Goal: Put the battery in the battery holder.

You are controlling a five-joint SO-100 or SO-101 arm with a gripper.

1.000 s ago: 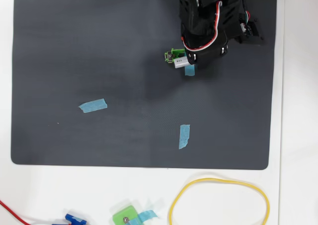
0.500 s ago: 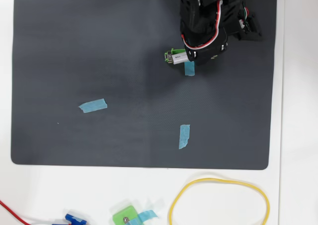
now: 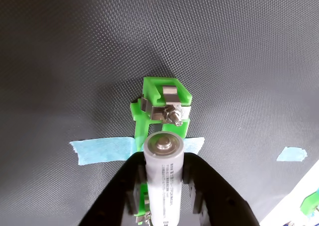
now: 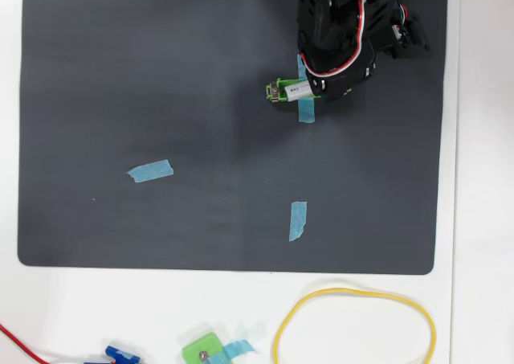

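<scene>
Seating step: I'm holding the battery (image 3: 163,178) pinched in the gripper (image 3: 163,186), lined up lengthwise just over the battery holder (image 3: 162,109) on the mat. Next I'm needing to press down btwn contacts, then release.

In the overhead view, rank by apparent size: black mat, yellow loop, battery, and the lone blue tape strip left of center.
1. black mat
2. yellow loop
3. blue tape strip
4. battery, though the gripper partly covers it, so this last placing is unsure.
</scene>
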